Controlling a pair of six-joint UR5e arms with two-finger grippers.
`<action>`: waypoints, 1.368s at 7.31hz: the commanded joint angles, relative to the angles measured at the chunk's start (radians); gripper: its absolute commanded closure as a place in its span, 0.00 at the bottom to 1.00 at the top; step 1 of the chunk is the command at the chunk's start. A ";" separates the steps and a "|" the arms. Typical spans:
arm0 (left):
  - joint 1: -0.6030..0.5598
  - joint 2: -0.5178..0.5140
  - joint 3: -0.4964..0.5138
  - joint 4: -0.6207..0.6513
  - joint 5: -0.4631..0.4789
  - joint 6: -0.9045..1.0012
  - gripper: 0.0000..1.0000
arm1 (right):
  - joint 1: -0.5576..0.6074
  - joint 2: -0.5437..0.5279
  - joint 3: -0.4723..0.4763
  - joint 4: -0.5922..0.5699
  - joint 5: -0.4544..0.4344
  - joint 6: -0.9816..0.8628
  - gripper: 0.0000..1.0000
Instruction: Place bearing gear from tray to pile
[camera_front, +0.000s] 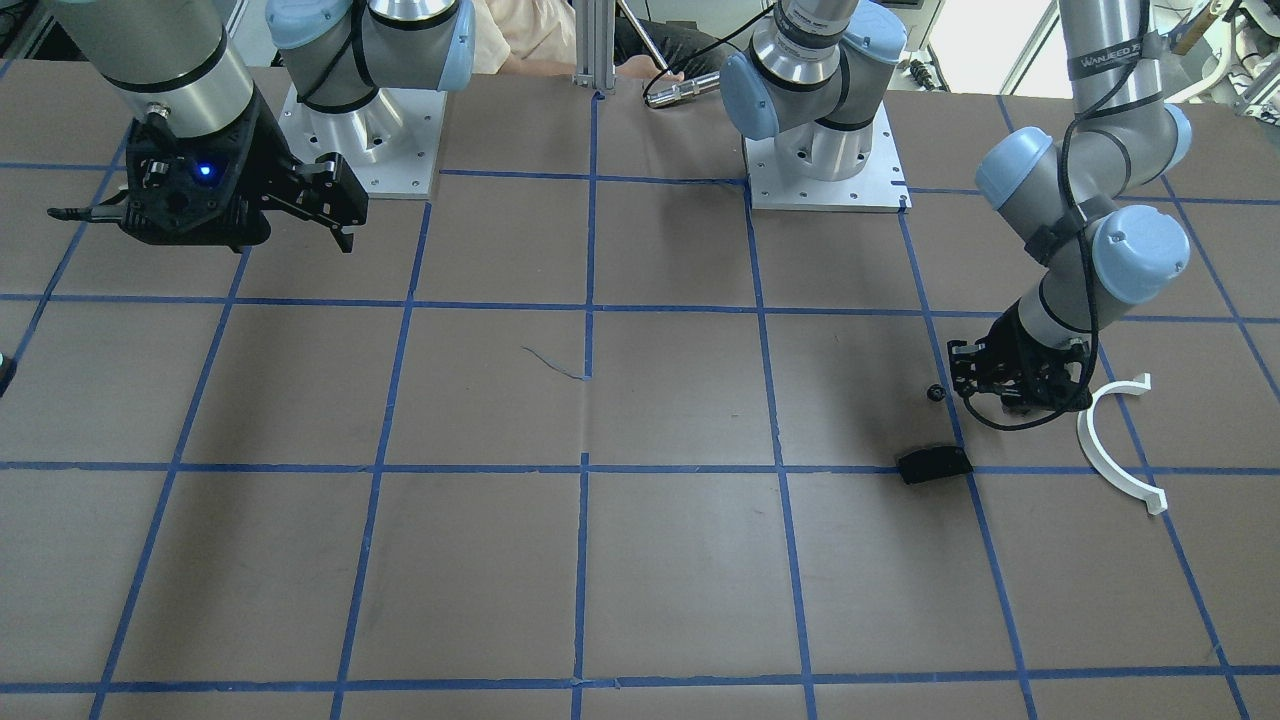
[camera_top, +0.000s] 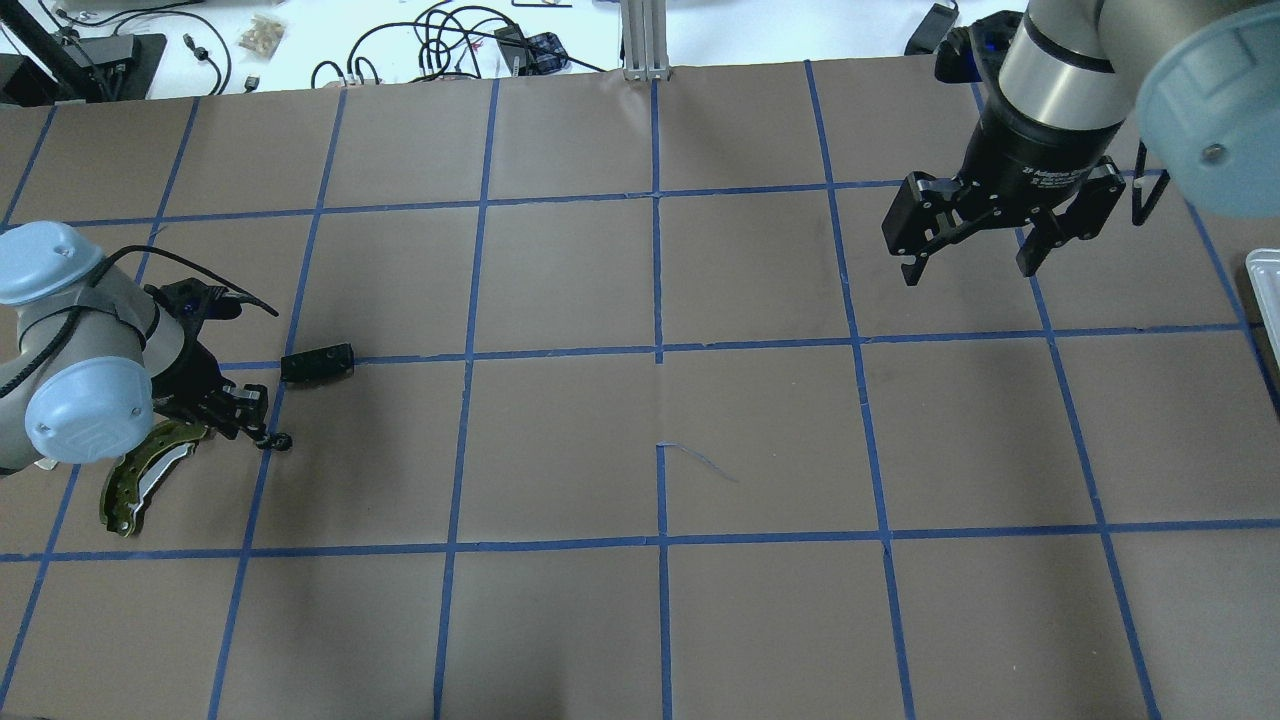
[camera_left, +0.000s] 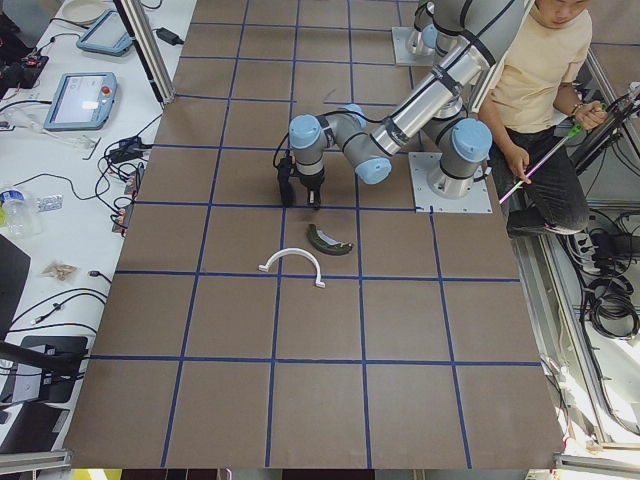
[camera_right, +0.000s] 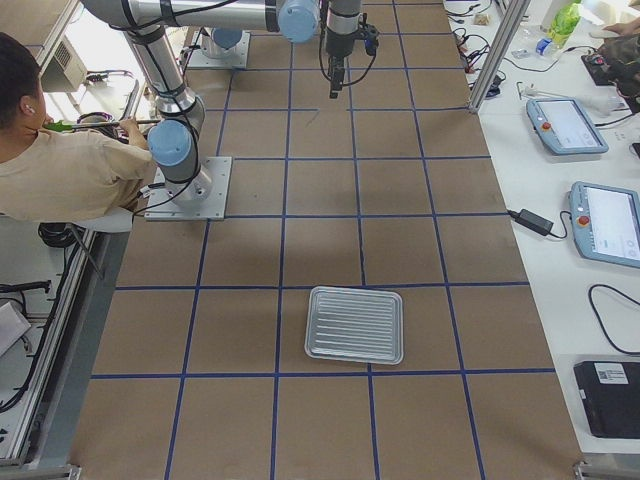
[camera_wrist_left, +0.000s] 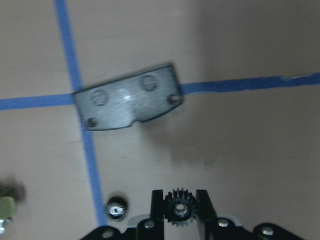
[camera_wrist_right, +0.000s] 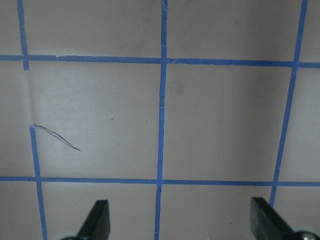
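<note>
- one gear (camera_wrist_left: 180, 211) pinched between the fingers of left claw (camera_wrist_left: 180, 196), down near worktop (camera_top: 560, 440), well apart from tray (camera_right: 355, 324).
- ahead of that claw, black pad (camera_wrist_left: 127, 103) lying flat across a tape crossing; just beside the claw, a small round piece (camera_wrist_left: 116, 208).
- also near: green brake shoe (camera_top: 140, 485) and white half-ring (camera_front: 1115, 445).
- right claw (camera_top: 975, 262) spread wide, holding nothing, raised above worktop.

Around left gripper (camera_wrist_left: 180, 202) lay black pad (camera_top: 317, 362), round piece (camera_top: 284, 441), brake shoe (camera_top: 140, 490), half-ring (camera_front: 1115, 440); bench (camera_top: 650, 620) middle offered open passage.
</note>
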 joint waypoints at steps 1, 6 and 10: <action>-0.008 0.015 -0.001 0.000 0.003 -0.005 0.00 | 0.000 0.000 0.000 0.001 0.001 0.000 0.00; -0.316 0.138 0.417 -0.599 -0.006 -0.413 0.00 | 0.000 0.000 0.000 -0.001 0.001 0.000 0.00; -0.551 0.234 0.523 -0.712 -0.079 -0.683 0.00 | -0.001 0.002 0.000 -0.002 -0.001 0.000 0.00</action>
